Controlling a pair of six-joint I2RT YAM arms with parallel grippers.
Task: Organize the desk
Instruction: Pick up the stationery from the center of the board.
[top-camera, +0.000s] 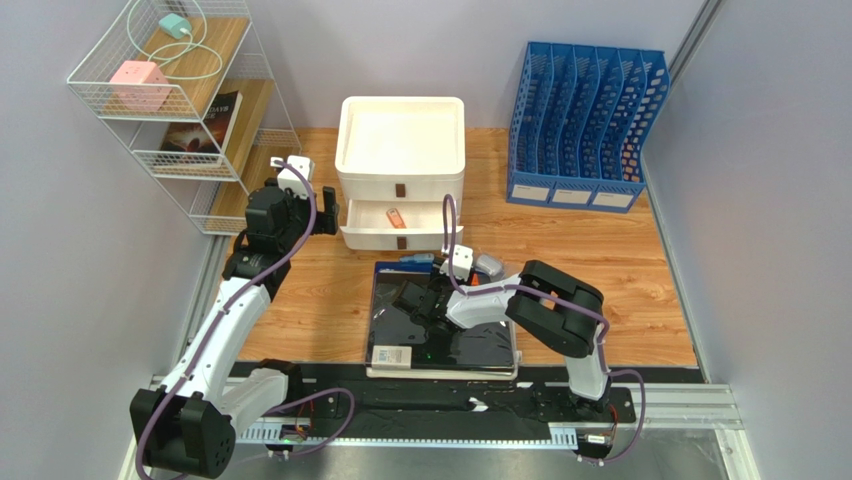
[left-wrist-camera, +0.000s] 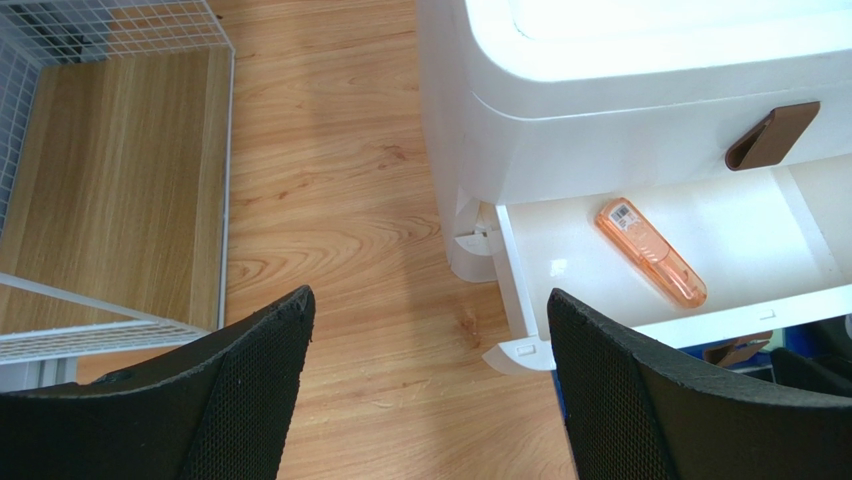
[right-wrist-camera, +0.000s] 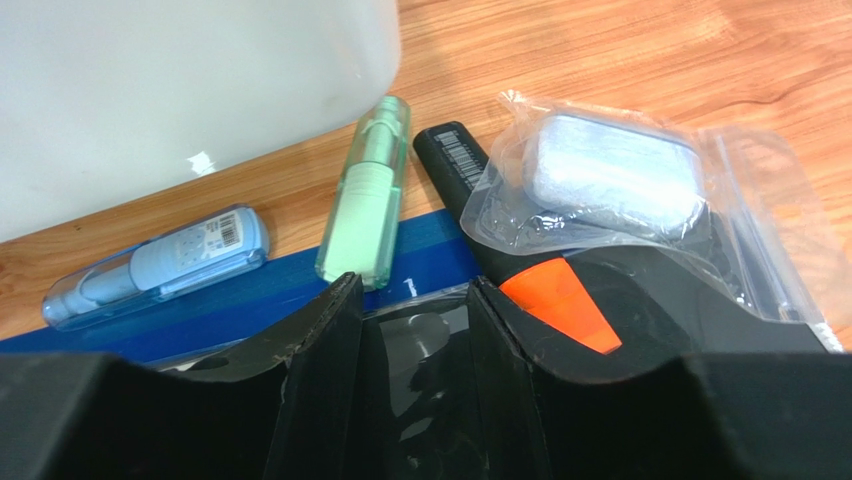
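I'm mid-sort on the tabletop (top-camera: 620, 270), which runs under everything. My right gripper (right-wrist-camera: 414, 283) hovers partly spread and empty just short of the green tube (right-wrist-camera: 365, 195) — next, I reckon, it must reach forward and pinch it squarely. My left gripper (left-wrist-camera: 428, 300) gapes wide beside the open drawer (left-wrist-camera: 700, 320) — holding nothing.

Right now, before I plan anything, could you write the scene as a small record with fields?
desk: light orange-brown wooden tabletop
drawer box: white plastic two-drawer unit, lower drawer pulled open
inside drawer: orange translucent pen-shaped case
in front of box: light blue tube, pale green tube, clear plastic bag holding a grey-blue block
left jaws: wide open, over bare desk beside the open drawer
right jaws: slightly apart, over a glossy black folder
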